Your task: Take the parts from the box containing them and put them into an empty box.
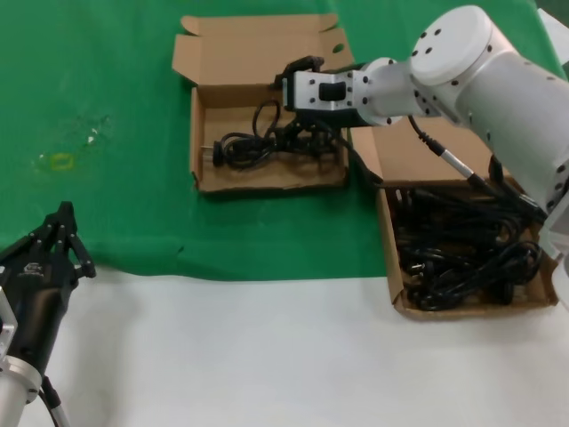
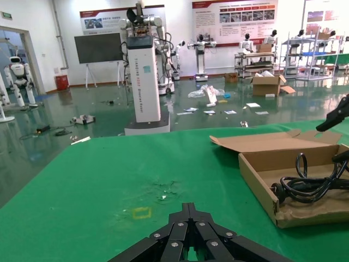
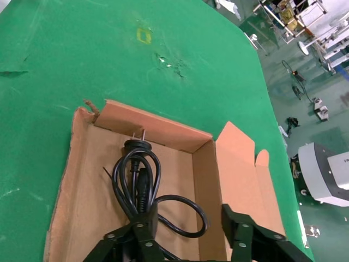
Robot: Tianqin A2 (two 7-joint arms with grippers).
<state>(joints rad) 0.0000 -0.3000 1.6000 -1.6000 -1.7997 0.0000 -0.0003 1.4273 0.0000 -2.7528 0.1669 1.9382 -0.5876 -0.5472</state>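
The shorter-lidded brown box (image 1: 201,133) lies at the back centre, its lid (image 1: 258,44) folded away. One coiled black cord (image 1: 253,147) rests on its floor, plug toward the left wall. My right gripper (image 1: 293,107) hovers open over this box; in the right wrist view one finger (image 3: 143,221) is above the cord (image 3: 139,180) and the other (image 3: 235,218) above the lid-side wall (image 3: 207,180). The box of parts (image 1: 396,285) at the right is full of tangled black cords (image 1: 462,249); its lid is hidden behind my right arm. My left gripper (image 1: 64,213) is parked shut at the near left.
A green mat (image 1: 116,89) covers the far half, with a yellow mark (image 1: 60,162) and scuffs at its left. Bare white table (image 1: 267,356) runs along the front. In the left wrist view the cord's box (image 2: 256,174) stands to one side of the shut left gripper (image 2: 188,206).
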